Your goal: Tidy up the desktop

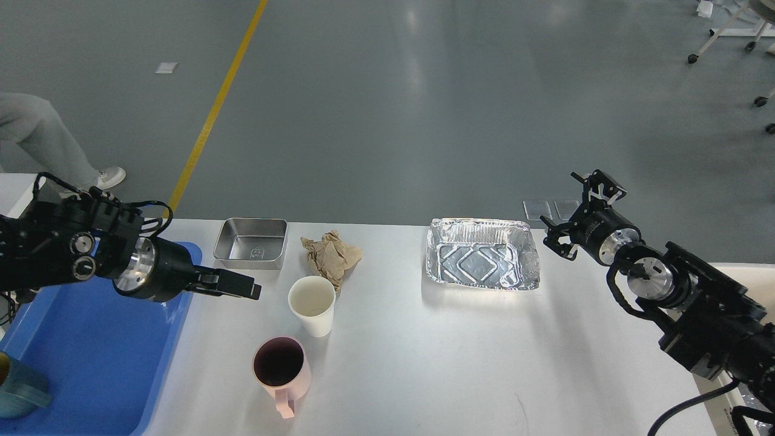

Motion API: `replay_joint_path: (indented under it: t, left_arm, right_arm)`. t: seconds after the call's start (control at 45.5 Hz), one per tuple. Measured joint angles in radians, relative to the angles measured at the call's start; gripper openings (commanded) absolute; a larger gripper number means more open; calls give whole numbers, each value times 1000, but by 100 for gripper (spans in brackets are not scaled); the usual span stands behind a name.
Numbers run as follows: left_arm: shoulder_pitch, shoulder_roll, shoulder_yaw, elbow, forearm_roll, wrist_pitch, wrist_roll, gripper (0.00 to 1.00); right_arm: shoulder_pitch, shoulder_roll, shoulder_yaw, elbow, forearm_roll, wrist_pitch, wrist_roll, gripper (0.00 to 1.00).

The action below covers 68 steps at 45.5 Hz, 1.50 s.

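The white desktop (424,357) holds a pink mug (280,366) with a dark inside, standing upright near the front. A white paper cup (312,304) stands just behind it, with crumpled brown paper (330,255) further back. A steel tray (251,242) and a foil tray (481,261) sit along the far edge. My left gripper (241,286) hovers empty, left of the paper cup and higher than the mug; it is seen edge-on. My right gripper (573,210) is open and empty, beside the foil tray's right end.
A blue plastic tray (91,351) lies at the desktop's left end, with a teal cup (21,387) in its front corner. A person's leg (42,139) and a smaller white table (12,181) are at the far left. Another white surface (742,275) lies under my right arm.
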Motion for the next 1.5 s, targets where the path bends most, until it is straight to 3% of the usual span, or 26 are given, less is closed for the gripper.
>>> replay_joint_path:
  t: [0.132,0.418,0.55,0.836,1.034,1.188,1.342,1.496]
  left_arm:
    - [-75,105,-4,-30,-65,-98,0,96]
    - [-371,409,71,-130,-93,-296,0,96]
    - [-442,456,122,-135,-101,-320,1,96]
    - [-466,469,130,-135,-103,-321,3,96]
    - [-402,394,129,-130,-101,-245,4,96]
    - [-216,258,117,-118,-89,-80,1,96]
    - [-6,11,112,-89,-56,115,0,96]
    - [91,-140,113,-58,-49,209,0,96]
  right_arm:
    - [0,3,0,-2,-2,0,0,100]
    - [3,8,0,-16,-3,0,0,100]
    - [3,8,0,-30,-3,4,0,100]
    - [2,9,0,-33,-3,5,0,100]
    - [2,9,0,-31,-3,5,0,100]
    - [1,9,0,-32,-3,5,0,100]
    - [1,8,0,-33,-4,5,0,100]
    - [-1,6,0,-35,-4,5,0,100]
